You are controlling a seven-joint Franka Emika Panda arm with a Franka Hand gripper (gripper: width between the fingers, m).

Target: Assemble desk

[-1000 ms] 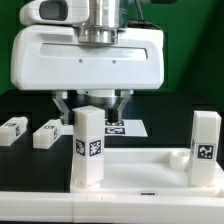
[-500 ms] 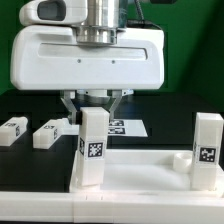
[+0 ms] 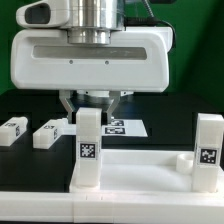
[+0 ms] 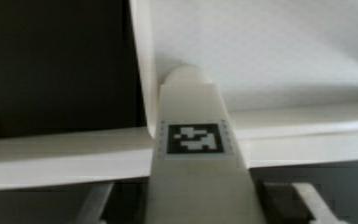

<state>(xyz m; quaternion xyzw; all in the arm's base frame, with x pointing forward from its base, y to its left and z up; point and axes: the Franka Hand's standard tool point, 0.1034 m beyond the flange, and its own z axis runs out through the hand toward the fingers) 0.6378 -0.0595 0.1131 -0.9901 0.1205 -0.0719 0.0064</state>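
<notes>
My gripper [image 3: 90, 107] has turned the leg [image 3: 89, 152] square-on, clamped on its top; a tilted twist could jam it in the tabletop [image 3: 140, 177] socket.

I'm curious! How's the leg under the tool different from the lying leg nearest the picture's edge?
The square white plastic leg under the tool stands upright on the white rimmed tabletop; the outer white leg lies flat on the black table. The upright leg sits between the tool's fingers; the outer leg is untouched. Both carry printed tags.
</notes>
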